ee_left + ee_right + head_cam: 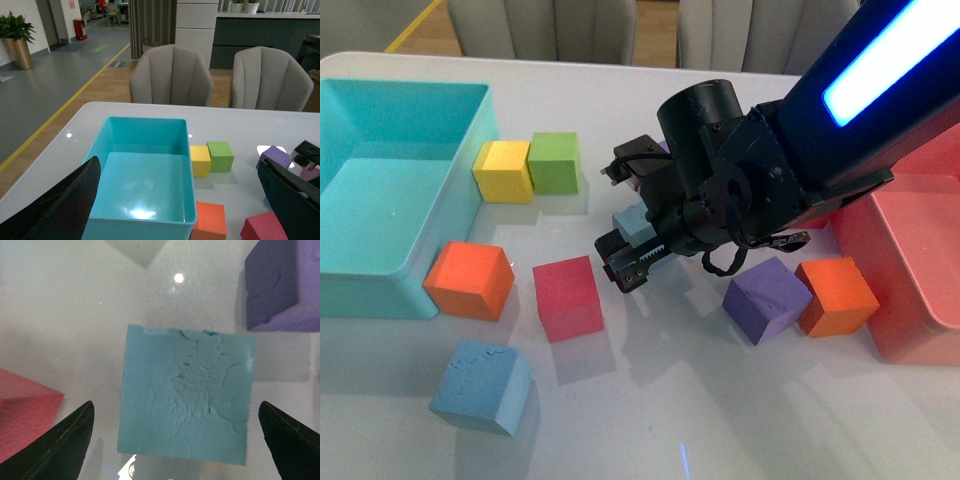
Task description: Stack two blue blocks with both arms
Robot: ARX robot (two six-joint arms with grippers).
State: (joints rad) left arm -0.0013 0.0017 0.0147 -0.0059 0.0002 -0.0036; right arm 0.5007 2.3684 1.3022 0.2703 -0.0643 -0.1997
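One blue block [628, 222] lies mid-table, mostly hidden under my right arm. In the right wrist view this block [185, 395] shows its cracked top face, and my right gripper [176, 407] hangs open directly above it, one finger off each side, not touching. In the front view the right gripper [626, 262] points down at the table. A second blue block [482, 388] sits alone near the front left. My left gripper [177, 162] is open and holds nothing, up above the turquoise bin's near end; it is outside the front view.
A turquoise bin [465, 190] stands at left and a pink bin [910, 290] at right. Around them lie yellow [504, 170], green [554, 162], orange [470, 280], red [568, 297], purple [768, 298] and orange [836, 295] cubes.
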